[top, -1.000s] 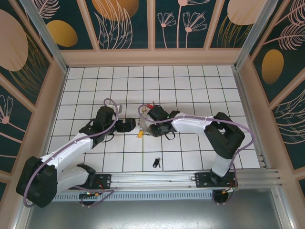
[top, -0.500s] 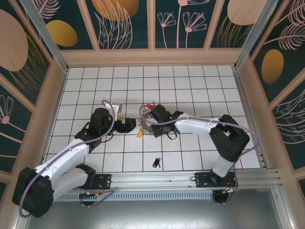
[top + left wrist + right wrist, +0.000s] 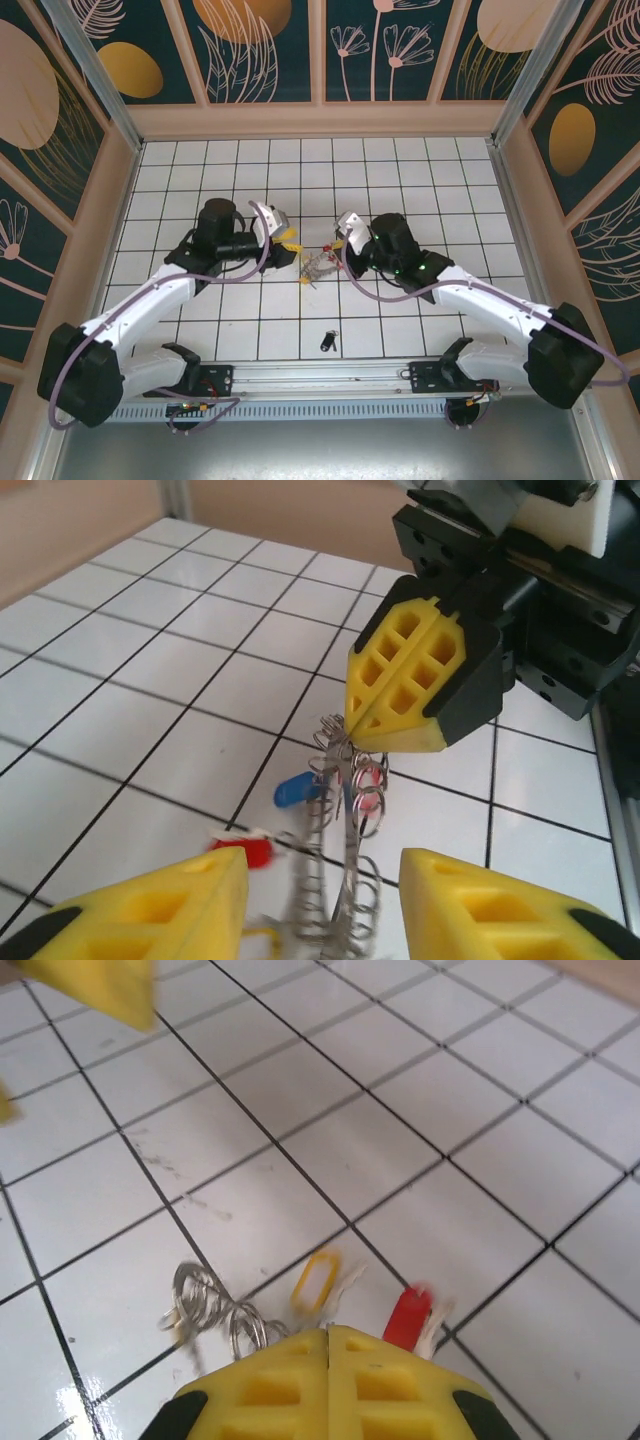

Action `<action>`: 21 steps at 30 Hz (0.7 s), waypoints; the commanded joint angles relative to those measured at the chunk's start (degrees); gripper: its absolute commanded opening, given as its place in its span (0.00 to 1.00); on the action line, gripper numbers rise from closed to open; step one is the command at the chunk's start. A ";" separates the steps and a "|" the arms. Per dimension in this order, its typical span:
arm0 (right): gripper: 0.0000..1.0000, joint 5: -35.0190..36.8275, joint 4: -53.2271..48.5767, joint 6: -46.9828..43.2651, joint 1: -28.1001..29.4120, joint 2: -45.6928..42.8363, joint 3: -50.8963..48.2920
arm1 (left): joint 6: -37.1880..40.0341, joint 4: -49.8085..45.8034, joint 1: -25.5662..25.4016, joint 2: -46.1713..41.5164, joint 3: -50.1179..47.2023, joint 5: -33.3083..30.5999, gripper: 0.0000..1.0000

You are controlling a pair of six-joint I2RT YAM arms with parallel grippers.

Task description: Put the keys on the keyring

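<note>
Keyring [image 3: 345, 880] bottom cut off at lower edge; red key [image 3: 407, 1317] blurred, shape unclear.

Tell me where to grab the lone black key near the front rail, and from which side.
Take the black key across its narrow width, coming straight down from above. It lies flat on the table, well apart from the keyring, so nothing crowds it and no edge is raised for a sideways approach. The open left pincer looks the freer one.
</note>
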 commanded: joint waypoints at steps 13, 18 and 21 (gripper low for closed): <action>0.00 -19.89 13.63 -11.10 0.07 -4.73 -1.53 | 7.83 13.52 -2.30 -1.69 -7.08 9.23 0.41; 0.00 -22.57 17.03 -10.97 0.51 -4.07 -1.55 | 7.44 17.11 -4.30 -2.26 -9.00 7.74 0.40; 0.00 -22.79 16.55 -11.85 0.95 -3.07 -0.71 | 6.32 18.74 -4.67 -2.33 -9.29 7.85 0.39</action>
